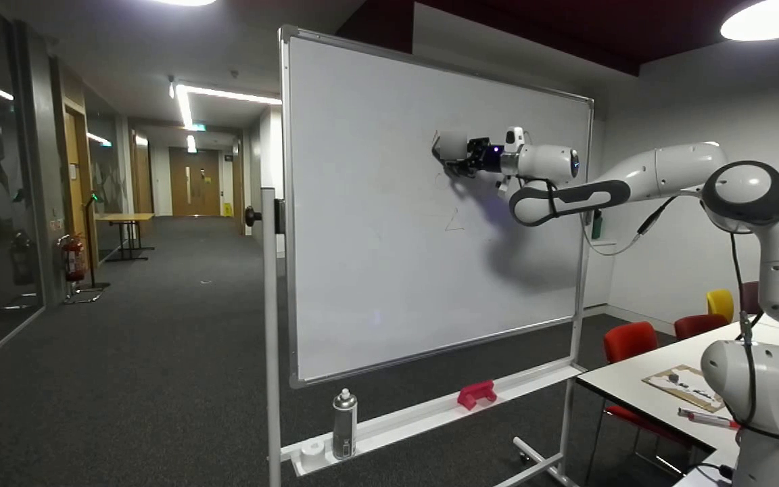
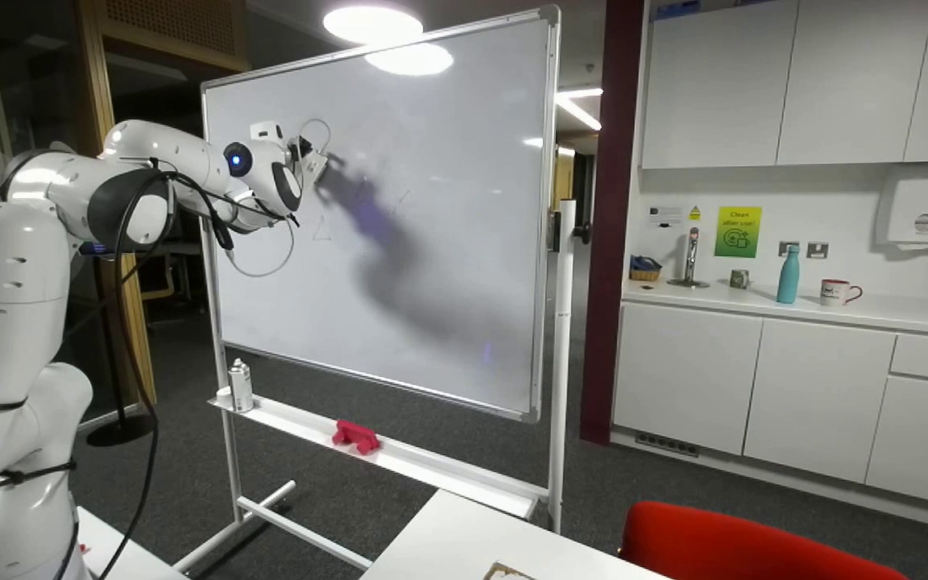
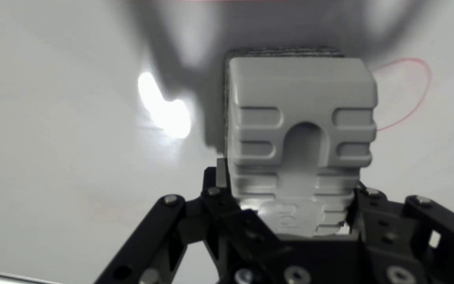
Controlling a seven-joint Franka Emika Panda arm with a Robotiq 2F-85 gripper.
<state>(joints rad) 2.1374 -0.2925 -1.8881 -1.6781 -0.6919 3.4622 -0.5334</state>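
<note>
One red loop [image 3: 429,77] runs behind the eraser [image 3: 302,138] clamped in the jaws, spray can [image 1: 345,426] below.

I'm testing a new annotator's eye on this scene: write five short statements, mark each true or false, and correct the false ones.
1. The gripper holds a grey eraser. True.
2. The spray can lies on its side. False: the spray can stands upright on the ledge.
3. A triangle is drawn on the whiteboard. True.
4. The red object is on the floor. False: the red object rests on the ledge below the whiteboard.
5. A teal bottle stands on the counter. True.
</note>
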